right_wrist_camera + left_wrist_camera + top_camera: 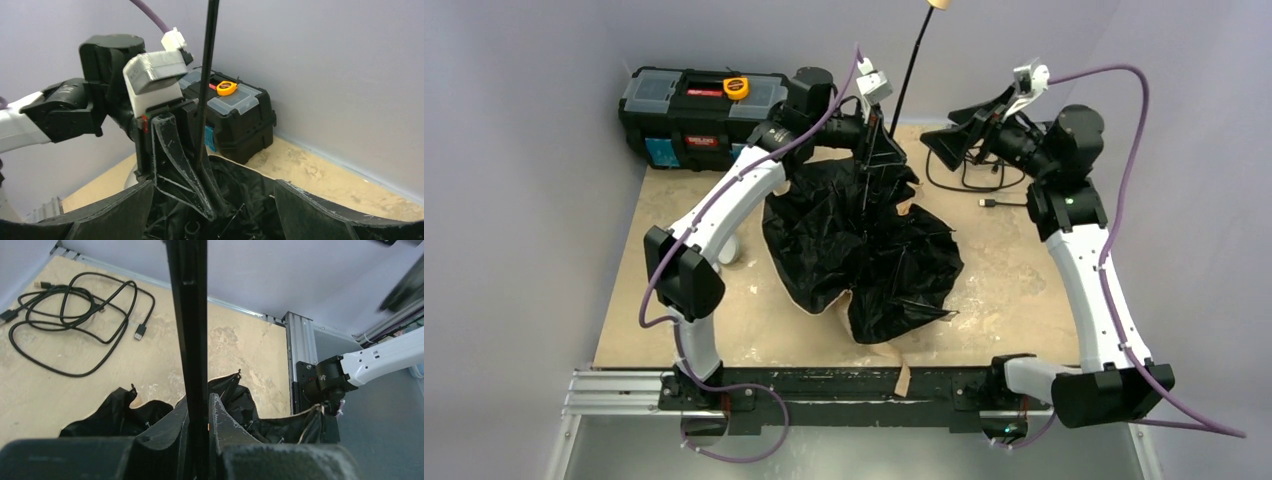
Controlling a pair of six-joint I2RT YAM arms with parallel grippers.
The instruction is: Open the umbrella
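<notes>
The umbrella lies upside down on the table, its black lining [864, 245] spread loosely with tan edges showing. Its thin black shaft [911, 75] rises to the pale wooden knob [938, 3] at the top edge. My left gripper [876, 158] is shut on the shaft just above the canopy. In the left wrist view the shaft [192, 340] runs between my left gripper [200, 415] fingers. My right gripper [944, 135] is open and empty, just right of the shaft. In the right wrist view my right gripper [214, 186] faces the left gripper's fingers [175, 160] and the shaft [207, 75].
A black toolbox [694, 115] with a yellow tape measure [736, 87] stands at the back left; both show in the right wrist view [240, 117]. A black cable [969, 180] lies coiled at the back right, also in the left wrist view [75, 305]. Walls close in on three sides.
</notes>
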